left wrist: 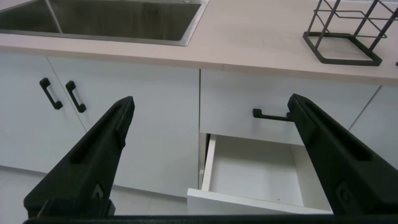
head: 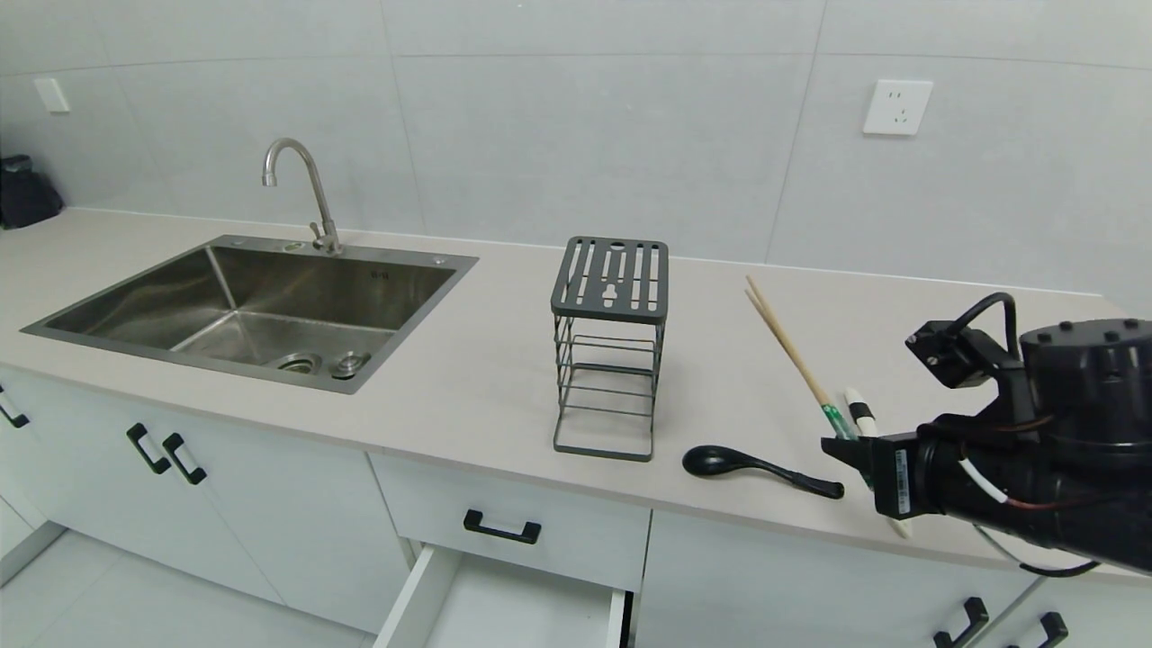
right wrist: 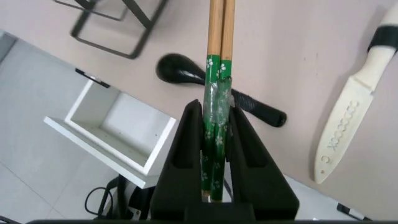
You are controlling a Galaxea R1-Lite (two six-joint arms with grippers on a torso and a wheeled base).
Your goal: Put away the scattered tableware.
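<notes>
The right claw point(right wrist: 216, 115) is clamped on the green-taped end of a pair of long wooden chopsticks point(right wrist: 217, 37), above the front edge of the pale beige table point(head: 468, 360); a glossy black spoon point(head: 756, 466) and a white knife with a black band point(right wrist: 348, 118) lie just beside them; the left claw point(left wrist: 211, 99) hangs with its fingers wide apart before the open white drawer point(left wrist: 255, 168), which is under the table below the dark wire rack point(head: 607, 360).
</notes>
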